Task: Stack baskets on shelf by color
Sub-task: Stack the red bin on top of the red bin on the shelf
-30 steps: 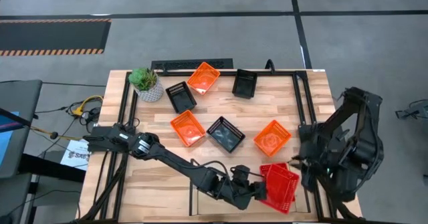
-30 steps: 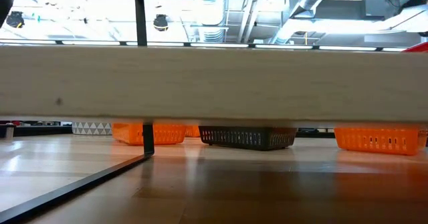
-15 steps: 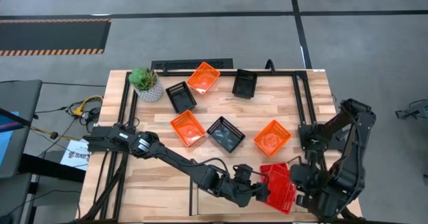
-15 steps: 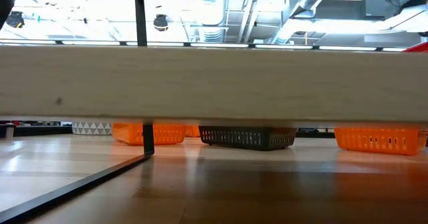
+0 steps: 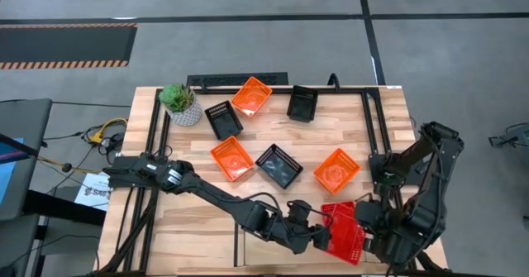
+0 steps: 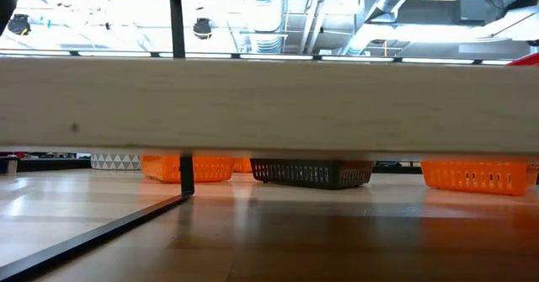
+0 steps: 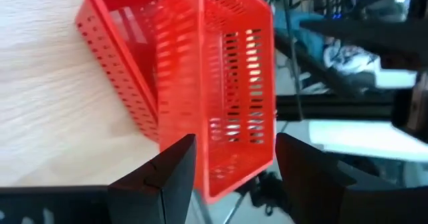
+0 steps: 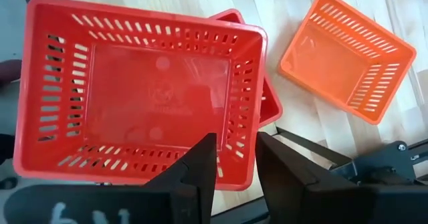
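Note:
Red baskets (image 5: 343,229) are stacked at the table's near edge on the light-wood shelf (image 6: 269,105). The top one (image 8: 144,97) is tipped, and a second red basket (image 8: 269,107) shows under it. My left gripper (image 7: 234,177) reaches it from the left and is part open. My right gripper (image 8: 237,177) is part shut. Its fingers stand on either side of the top basket's short end wall. Three orange baskets (image 5: 336,170) and three black ones (image 5: 278,165) rest bottom-down on the tabletop. My left gripper has the top red basket's end wall (image 7: 237,137) between its two wide-set fingers, coming nearly level from the table's left. The basket sits tilted on its side. Its lower edge rests against the red basket (image 7: 114,63) beneath it.
A potted plant (image 5: 179,103) stands at the far left corner. Black frame rails (image 5: 368,120) run along the table's sides. The shelf board fills the middle of the low view, with orange baskets (image 6: 476,174) and a black one (image 6: 312,172) seen beneath it.
My right arm has swung from the table's right edge toward the red baskets and come down, so its part-shut fingers now straddle the top basket's wall. The top red basket has tipped up more steeply in my left gripper.

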Motion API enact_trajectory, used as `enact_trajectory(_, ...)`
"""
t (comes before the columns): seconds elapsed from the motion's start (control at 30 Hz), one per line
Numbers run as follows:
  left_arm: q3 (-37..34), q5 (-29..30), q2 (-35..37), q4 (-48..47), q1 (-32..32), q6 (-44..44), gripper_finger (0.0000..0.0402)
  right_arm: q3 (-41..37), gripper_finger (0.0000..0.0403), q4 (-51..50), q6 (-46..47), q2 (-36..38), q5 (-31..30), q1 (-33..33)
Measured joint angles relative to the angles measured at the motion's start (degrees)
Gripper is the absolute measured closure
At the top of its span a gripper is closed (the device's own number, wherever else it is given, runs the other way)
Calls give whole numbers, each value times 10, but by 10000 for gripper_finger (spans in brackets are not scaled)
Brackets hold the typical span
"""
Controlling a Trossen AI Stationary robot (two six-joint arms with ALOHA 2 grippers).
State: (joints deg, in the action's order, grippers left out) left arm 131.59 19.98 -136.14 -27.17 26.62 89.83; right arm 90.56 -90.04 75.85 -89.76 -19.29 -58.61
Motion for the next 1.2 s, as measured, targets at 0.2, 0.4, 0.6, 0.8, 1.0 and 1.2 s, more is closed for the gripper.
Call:
enact_trajectory(0.2, 0, -1, 18, -36, -1, -7, 209, 0, 283, 0, 2, -3, 0, 3)
enact_trajectory(0.4, 0, -14, 37, -86, 2, -42, 209, -33, 284, 0, -7, -9, 14, 23)
enact_trajectory(0.6, 0, 28, 69, -117, 5, -78, 209, -107, 284, 2, -13, 7, 61, 42)
enact_trajectory(0.8, 0, 58, 82, -126, 7, -103, 209, -130, 284, 2, -34, 19, 64, 52)
enact_trajectory(1.0, 0, 60, 82, -138, 6, -106, 209, -131, 284, 25, -116, 20, 22, 92)
enact_trajectory(1.2, 0, 62, 84, -164, 4, -112, 209, -131, 284, 99, -211, 31, -17, 130)
